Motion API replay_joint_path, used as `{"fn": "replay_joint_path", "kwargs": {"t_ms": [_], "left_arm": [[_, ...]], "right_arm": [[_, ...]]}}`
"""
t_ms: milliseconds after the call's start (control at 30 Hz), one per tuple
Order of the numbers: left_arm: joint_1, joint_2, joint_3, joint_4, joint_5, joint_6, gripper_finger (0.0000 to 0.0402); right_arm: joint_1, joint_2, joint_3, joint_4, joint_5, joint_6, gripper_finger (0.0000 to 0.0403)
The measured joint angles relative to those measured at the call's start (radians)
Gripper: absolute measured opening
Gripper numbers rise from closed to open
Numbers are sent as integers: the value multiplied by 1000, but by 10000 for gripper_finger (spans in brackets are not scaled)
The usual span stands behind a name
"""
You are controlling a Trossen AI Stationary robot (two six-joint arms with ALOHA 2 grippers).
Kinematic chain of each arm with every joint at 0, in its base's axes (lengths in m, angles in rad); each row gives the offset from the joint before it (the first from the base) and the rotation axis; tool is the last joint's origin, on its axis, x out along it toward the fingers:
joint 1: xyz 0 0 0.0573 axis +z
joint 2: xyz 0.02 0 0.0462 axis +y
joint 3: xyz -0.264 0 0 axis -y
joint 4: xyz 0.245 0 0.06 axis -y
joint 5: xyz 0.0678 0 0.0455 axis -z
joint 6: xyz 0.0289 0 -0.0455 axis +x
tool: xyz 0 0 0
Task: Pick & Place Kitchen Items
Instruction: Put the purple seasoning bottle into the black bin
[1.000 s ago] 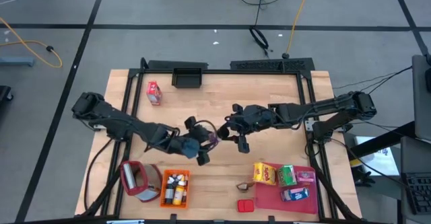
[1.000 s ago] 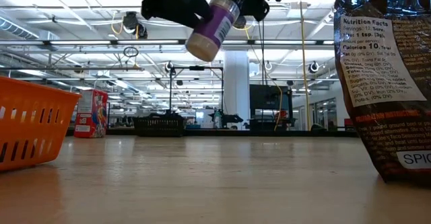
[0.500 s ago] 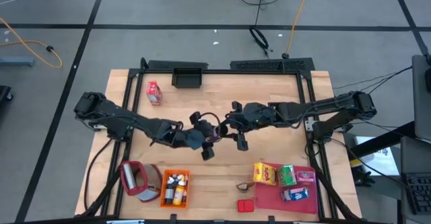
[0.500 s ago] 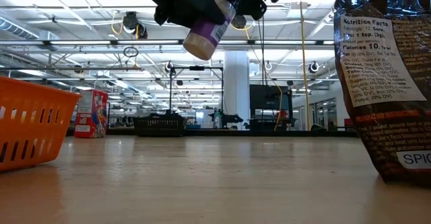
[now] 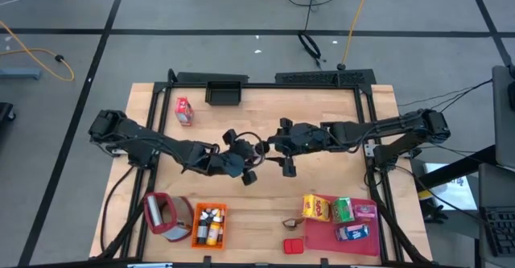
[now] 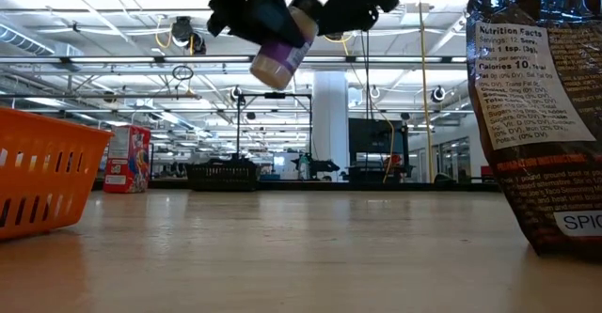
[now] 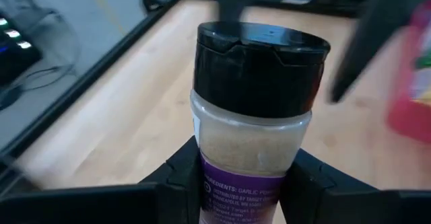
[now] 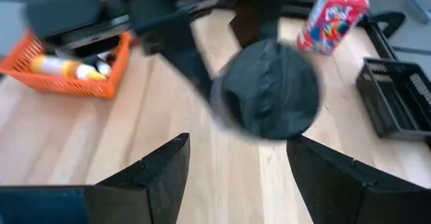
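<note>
I see the spice jar [image 6: 279,48], purple label and black cap [image 7: 261,56], hanging tilted in the air over the middle of the table [image 5: 338,111], cap toward the right arm. My left gripper [image 5: 240,157] is clamped on its body. Since a second ago the jar has shifted away from the right gripper [image 5: 278,147], and its cap end is drawing out from those fingers. My right gripper's jaws stand wide, either side of the cap, not closed on it. Both arms reach in high and meet mid-table.
</note>
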Motion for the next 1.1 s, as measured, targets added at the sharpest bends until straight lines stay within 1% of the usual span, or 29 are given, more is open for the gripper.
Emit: {"fn": "replay_joint_path", "kwargs": {"t_ms": [100,200,300,400,500,700,933,1000,1100], "left_arm": [[17,0,0,-60,-40,-36,138],[40,0,0,-122,-94,-74,134],[80,-1,0,-178,-147,-120,133],[135,-1,0,-225,-167,-161,137],[195,-1,0,-252,-168,-179,137],[321,-2,0,-252,-168,-169,135],[472,-2,0,-246,-162,-164,134],[515,-2,-1,-216,-135,-142,134],[575,-3,-42,-88,-59,-101,134]], "right_arm": [[1,-1,0,-42,55,-1,242],[2,-14,-2,-94,108,4,239],[1,-17,-1,-108,130,28,236],[12,-15,-2,-133,127,54,234],[30,-16,-4,-154,127,75,234],[85,-16,-38,-158,127,76,233],[149,-16,-94,-141,130,132,233],[164,-16,-104,-138,130,146,233],[180,-16,-117,-134,130,168,233]]}}
